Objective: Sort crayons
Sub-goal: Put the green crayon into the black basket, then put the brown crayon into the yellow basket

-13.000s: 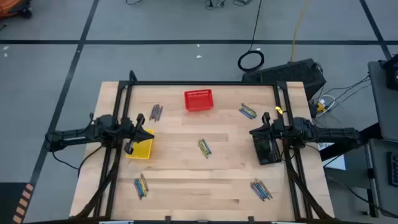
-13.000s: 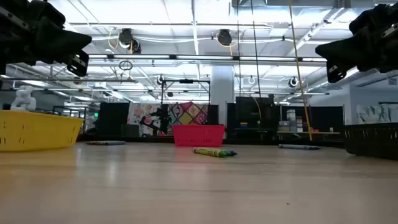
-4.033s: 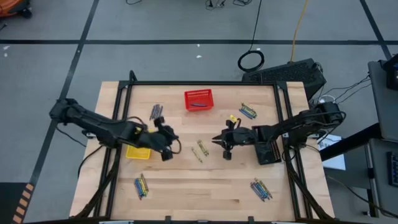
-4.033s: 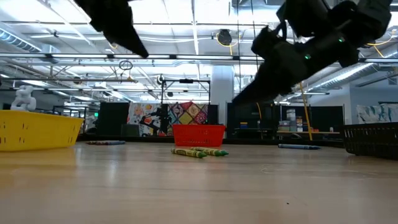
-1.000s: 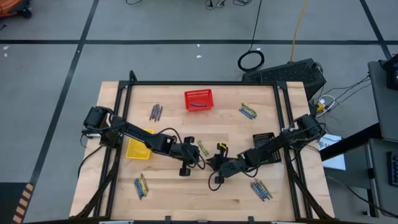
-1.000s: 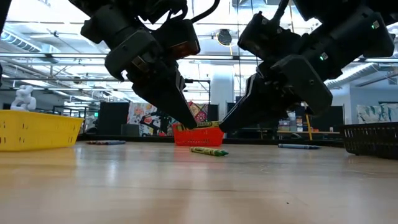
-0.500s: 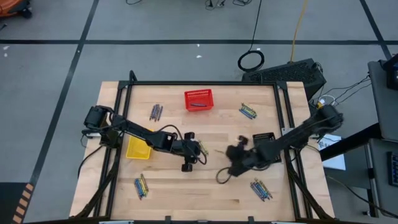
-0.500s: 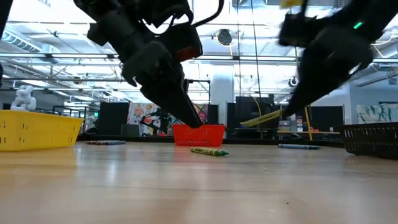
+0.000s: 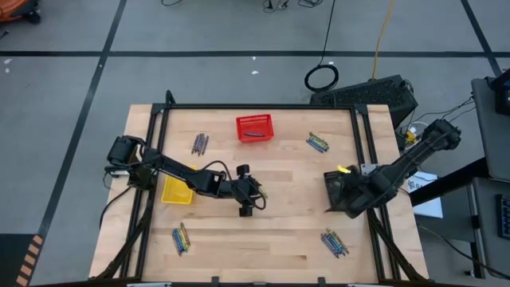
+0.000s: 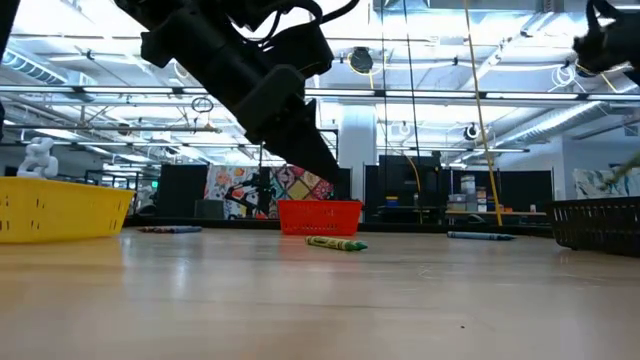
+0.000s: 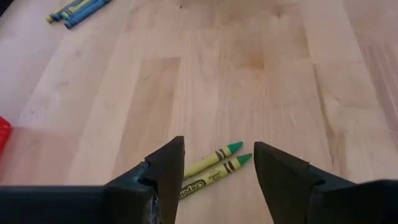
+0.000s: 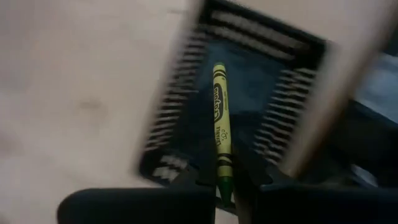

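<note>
sorting barely begun: right gripper (image 12: 225, 186), clamped on a yellow-green crayon (image 12: 219, 124), hovers over the black basket (image 12: 186, 106); left gripper (image 11: 217, 163), half open, hangs above two crayons (image 11: 208, 171) left of that basket.

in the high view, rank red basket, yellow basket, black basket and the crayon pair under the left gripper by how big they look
1. red basket
2. black basket and yellow basket: both partly covered by arms, so no ranking between them
3. crayon pair, far smaller and mostly hidden under the left gripper in that view

Yellow-green crayon (image 12: 219, 127) pinched roughly level; crayon pair (image 11: 211, 168) lying flat.
</note>
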